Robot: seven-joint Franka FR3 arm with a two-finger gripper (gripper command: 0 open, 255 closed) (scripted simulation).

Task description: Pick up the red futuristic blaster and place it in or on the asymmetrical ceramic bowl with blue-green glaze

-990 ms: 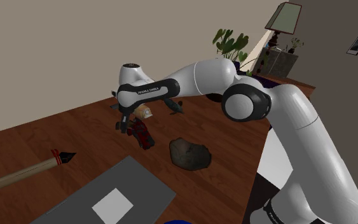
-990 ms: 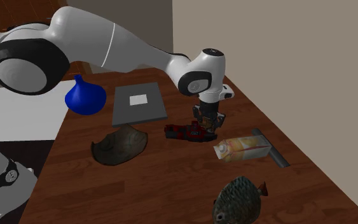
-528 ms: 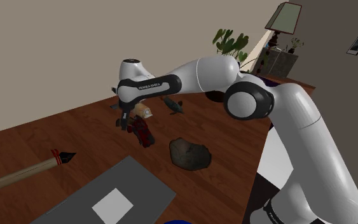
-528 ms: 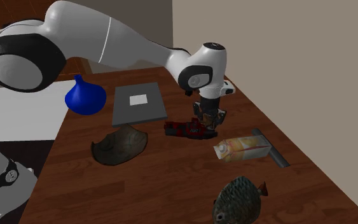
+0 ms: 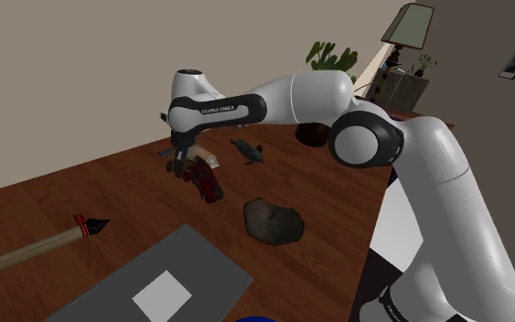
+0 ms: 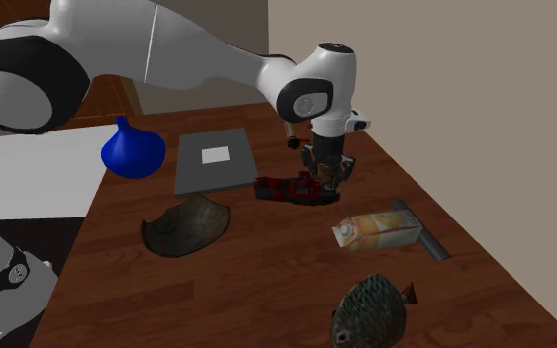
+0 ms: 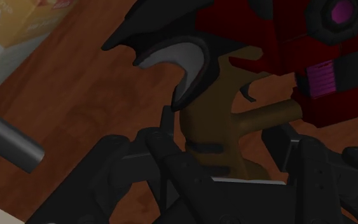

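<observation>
Toward the far side of the wooden bench (image 6: 266, 287) in the second exterior view, the black pincer (image 6: 326, 176) hangs straight down from the white arm and is closed on the red blaster (image 6: 288, 188). It grips the toy at its right end, so the body sticks out level to that view's left. From the wrist, the blaster's brown handle runs up between the two black fingers, which clasp it. Its red body with magenta details sits beyond them over the wood. Whether the toy has cleared the surface I cannot tell. The bowl (image 6: 187, 225), drawn dark grey-brown with an uneven rim, lies well apart from the blaster, nearer and to the second exterior view's left. Beyond the bowl rests a flat grey board (image 6: 215, 160) with a white square on it, and a blue vase (image 6: 131, 151) stands to the left of the board, by the bench's edge. To the right and nearer than the blaster lies a yellow carton (image 6: 375, 230) on its side, with a grey bar (image 6: 421, 230) touching its right end. Nearest of all is a dark fish (image 6: 375, 306). In the shoulder view a stick with a red band and a black tip (image 5: 36, 247) lies at the left.
</observation>
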